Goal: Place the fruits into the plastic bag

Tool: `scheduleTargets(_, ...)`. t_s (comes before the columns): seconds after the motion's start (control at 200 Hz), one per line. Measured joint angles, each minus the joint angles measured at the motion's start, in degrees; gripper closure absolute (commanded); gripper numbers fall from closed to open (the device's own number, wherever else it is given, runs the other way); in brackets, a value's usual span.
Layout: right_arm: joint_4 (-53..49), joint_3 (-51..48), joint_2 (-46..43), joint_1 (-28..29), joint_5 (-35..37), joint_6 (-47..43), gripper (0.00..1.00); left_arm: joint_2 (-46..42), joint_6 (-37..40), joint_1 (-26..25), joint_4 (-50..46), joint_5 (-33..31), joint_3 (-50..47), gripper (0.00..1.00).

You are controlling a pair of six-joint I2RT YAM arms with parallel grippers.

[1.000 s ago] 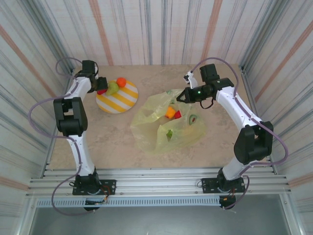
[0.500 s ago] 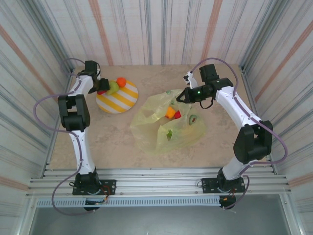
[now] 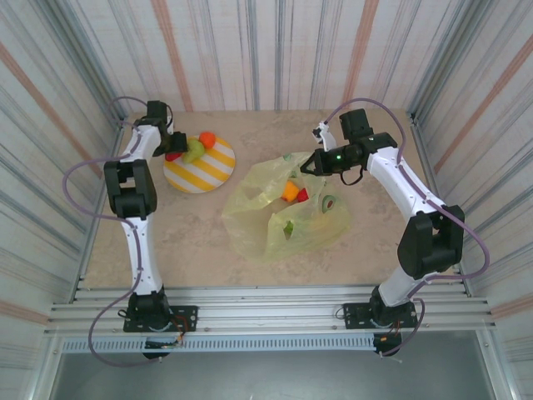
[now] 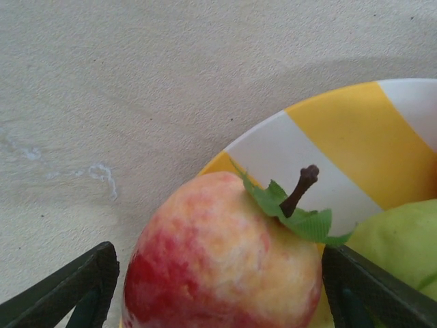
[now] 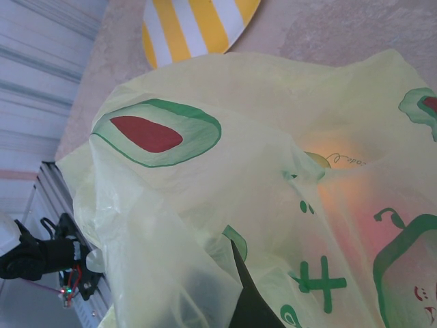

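Note:
On the yellow-and-white striped plate (image 3: 204, 171) lie a red-and-yellow fruit (image 3: 173, 155), a green pear-like fruit (image 3: 193, 150) and an orange one (image 3: 206, 138). My left gripper (image 3: 171, 147) is open and straddles the red-and-yellow fruit (image 4: 205, 253), which rests on the plate (image 4: 355, 150) with its stem and leaf up. Both fingers (image 4: 68, 294) stand close beside it. The green fruit (image 4: 403, 239) lies to its right. My right gripper (image 3: 308, 164) is shut on the upper edge of the plastic bag (image 3: 283, 217). An orange fruit (image 3: 289, 191) and a red one (image 3: 302, 195) show through the bag. The bag (image 5: 205, 191) hangs from my right gripper (image 5: 239, 273).
Corrugated striped walls close in the table on the left, back and right. The plate stands near the back left wall. Bare tabletop (image 3: 175, 242) lies in front of the plate and the bag. The metal rail with both arm bases (image 3: 266, 317) runs along the near edge.
My left arm has swung its elbow slightly right and the gripper has settled closer round the red-and-yellow fruit. The right arm and the bag have not moved.

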Motion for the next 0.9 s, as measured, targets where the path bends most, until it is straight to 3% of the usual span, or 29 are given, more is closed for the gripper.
scheduleTargets(0.421,0.2,0.0,0.0,0.0,0.02,0.24,1.0,1.46,0.48,0.0,-1.77,1.31,2.16,0.35)
scheduleTargets(0.641,0.35,0.0,0.0,0.39,0.02,0.42,1.0,1.29,0.46,0.0,-1.81,1.27,1.97,0.37)
scheduleTargets(0.902,0.37,0.0,0.0,0.39,0.0,0.42,1.0,-6.64,-0.7,0.0,-0.22,0.98,-5.64,0.39)
